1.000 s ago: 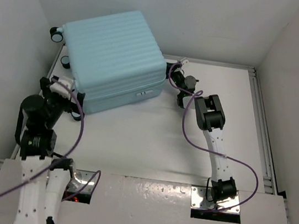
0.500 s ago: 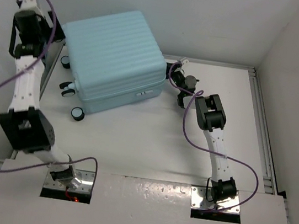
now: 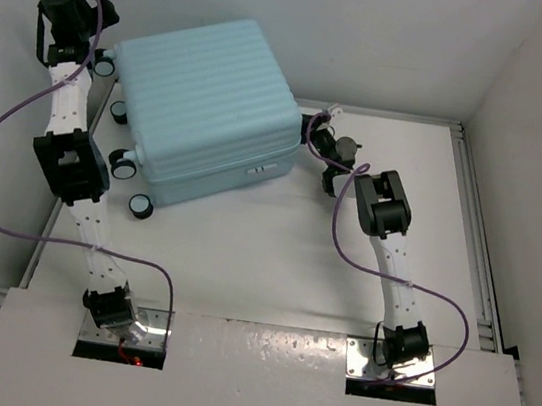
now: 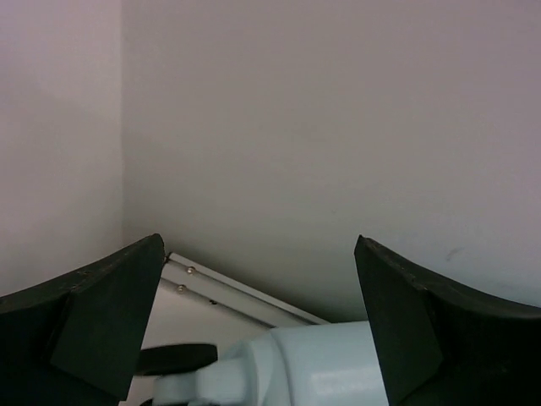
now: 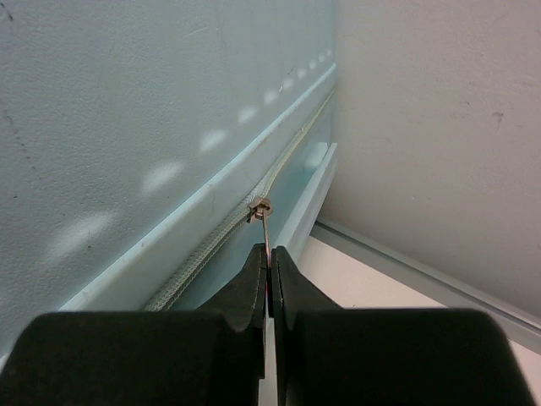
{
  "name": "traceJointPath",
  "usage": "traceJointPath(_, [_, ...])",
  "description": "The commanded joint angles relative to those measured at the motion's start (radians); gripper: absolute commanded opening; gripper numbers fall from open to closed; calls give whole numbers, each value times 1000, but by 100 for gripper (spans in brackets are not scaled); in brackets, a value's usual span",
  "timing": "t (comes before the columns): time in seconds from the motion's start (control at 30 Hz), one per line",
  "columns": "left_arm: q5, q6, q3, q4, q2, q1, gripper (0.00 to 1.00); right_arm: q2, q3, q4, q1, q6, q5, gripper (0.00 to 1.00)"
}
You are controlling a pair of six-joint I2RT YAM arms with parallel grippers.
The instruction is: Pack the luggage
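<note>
Luggage (image 3: 204,103) is what our right jaws have hold of: we see them pinched tight on its thin metal zipper pull (image 5: 265,222), at the seam along the case's right-hand edge in the overhead frame. Our left jaws are spread wide with nothing between them, raised in the upper left corner, just above a black wheel (image 4: 177,358). The pale blue case lies closed and flat on the white desk (image 3: 294,257), upper left of centre.
</note>
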Motion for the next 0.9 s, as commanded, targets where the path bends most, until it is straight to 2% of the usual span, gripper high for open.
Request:
traceJointPath(0.0, [57,-45,134,102,101,-35,100,-43,-46,246,-30,30,7,0])
traceJointPath(0.27, [38,-93,142,140,249,-45,100,-75,-67,248,-27,62,-35,0])
traceJointPath(0.4, [216,-153,-9,120,249,-56,97,-100,-84,246,-25,67,-62,0])
traceJointPath(0.53, [383,-177,-56,24,270,-81,95,-121,-107,248,-21,82,-107,0])
traceJointPath(0.6, [437,-200,-111,13,270,-93,95,-152,-130,246,-22,92,-131,0])
traceJointPath(0.87, [595,-237,-166,-55,319,-170,93,-264,-265,248,-33,131,-228,0])
